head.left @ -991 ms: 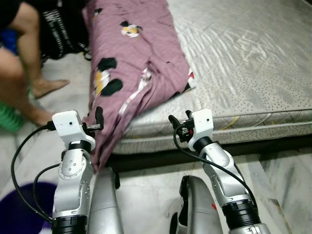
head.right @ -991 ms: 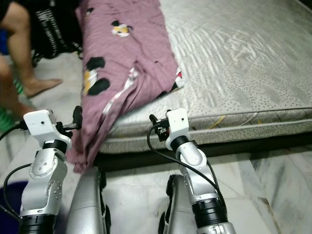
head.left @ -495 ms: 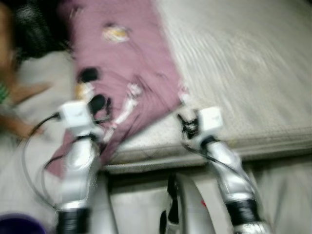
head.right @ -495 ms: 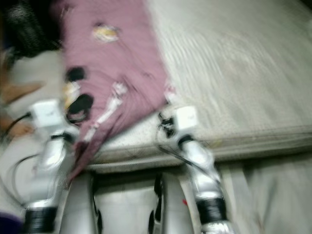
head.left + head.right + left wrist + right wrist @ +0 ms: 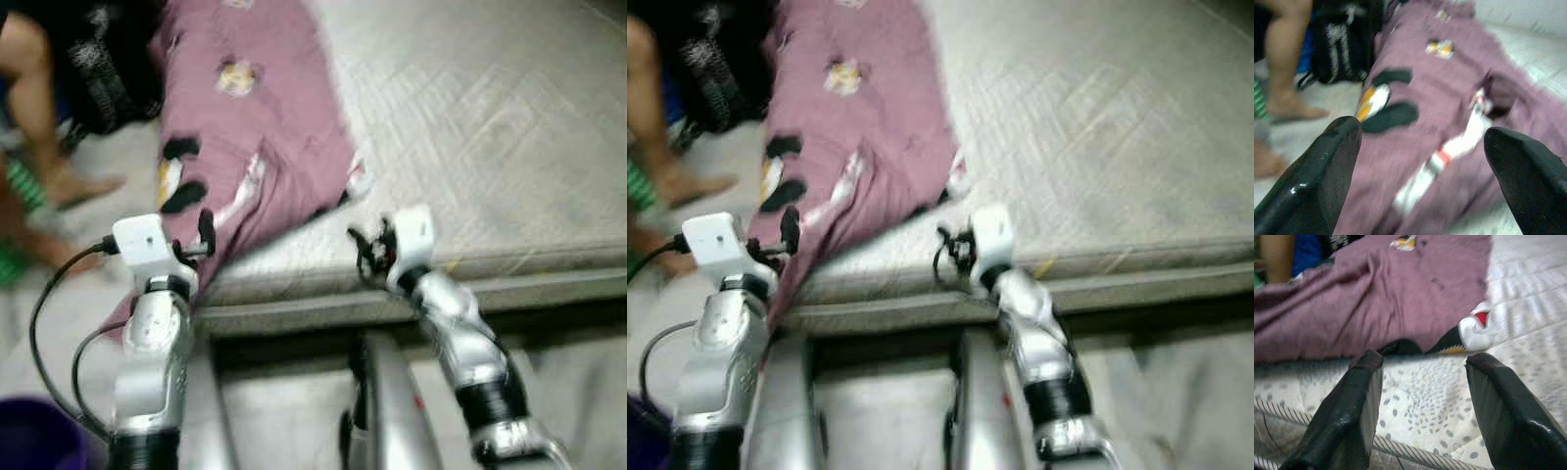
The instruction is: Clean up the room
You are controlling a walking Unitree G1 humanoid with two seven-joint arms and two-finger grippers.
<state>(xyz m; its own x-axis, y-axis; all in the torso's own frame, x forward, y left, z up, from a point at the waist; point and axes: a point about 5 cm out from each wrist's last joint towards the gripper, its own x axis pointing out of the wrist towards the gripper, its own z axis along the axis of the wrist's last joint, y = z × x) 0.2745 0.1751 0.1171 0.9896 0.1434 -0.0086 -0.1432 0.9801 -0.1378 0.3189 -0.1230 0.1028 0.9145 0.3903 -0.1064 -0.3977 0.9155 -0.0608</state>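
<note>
Left eye view has shifted — both arms reach nearer the mattress point(image 5: 509, 147) edge; left gripper point(image 5: 1420, 161) and right gripper point(image 5: 1422, 387) gape empty before the purple blanket point(image 5: 265, 127).

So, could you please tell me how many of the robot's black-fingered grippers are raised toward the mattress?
2: the left gripper beside the hanging mauve cartoon-print cloth, the right gripper at the grey mattress edge.

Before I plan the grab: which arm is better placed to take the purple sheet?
Probably left: its open end effector sits beside the purple sheet's hanging edge; the right end effector faces bare mattress.
</note>
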